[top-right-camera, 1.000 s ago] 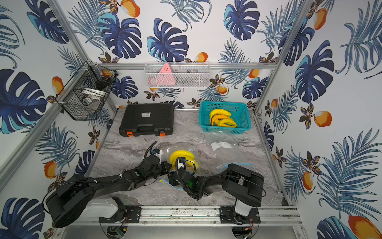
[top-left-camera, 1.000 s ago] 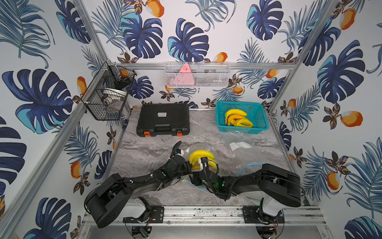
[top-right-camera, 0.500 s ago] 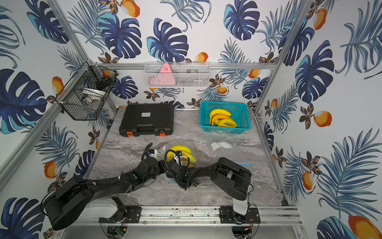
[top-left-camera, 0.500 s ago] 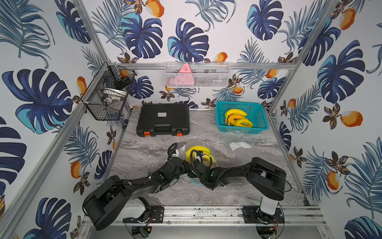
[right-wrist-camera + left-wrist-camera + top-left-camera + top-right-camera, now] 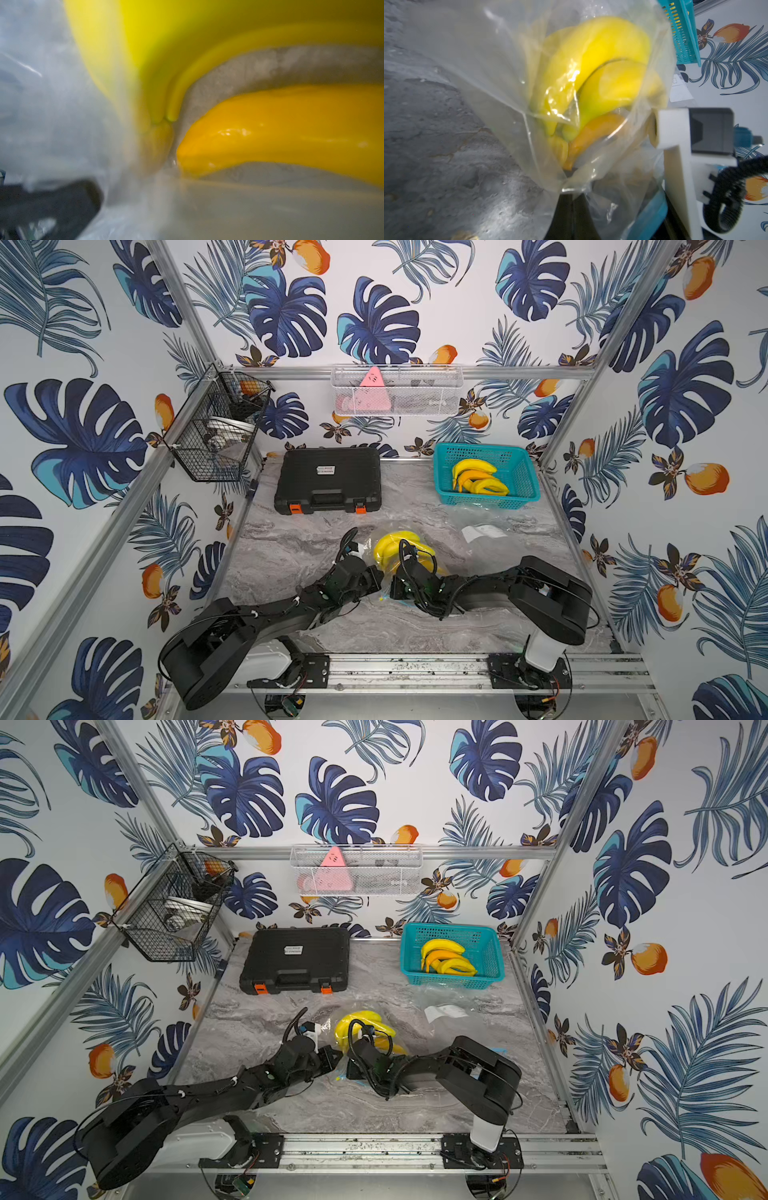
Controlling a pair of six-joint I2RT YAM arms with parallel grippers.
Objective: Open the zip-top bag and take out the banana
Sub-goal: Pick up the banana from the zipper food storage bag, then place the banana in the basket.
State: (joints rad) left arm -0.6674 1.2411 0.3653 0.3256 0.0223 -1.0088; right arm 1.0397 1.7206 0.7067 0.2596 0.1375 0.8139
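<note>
**Both hands closed at the near end of the bag; bananas inside**

The zip-top bag (image 5: 500, 62) lies near the middle of the grey tabletop (image 5: 291, 539). The banana bunch (image 5: 395, 545) is inside it, behind clear film in both wrist views.

The left hand (image 5: 374, 572) meets the near end of the bag from the left. Its fingers are together and clamped on a fold of the film, as the left wrist view shows.

The right hand (image 5: 395, 585) meets the same end from the right, just beside the left hand. Its fingers are together. Whether film lies between them cannot be told, because the right wrist view is blurred.

At the far right stands a teal basket (image 5: 528, 472) holding more bananas. At the far left lies a closed black case (image 5: 328, 481). A second clear bag (image 5: 482, 533) lies flat between the teal basket and the zip-top bag.
</note>
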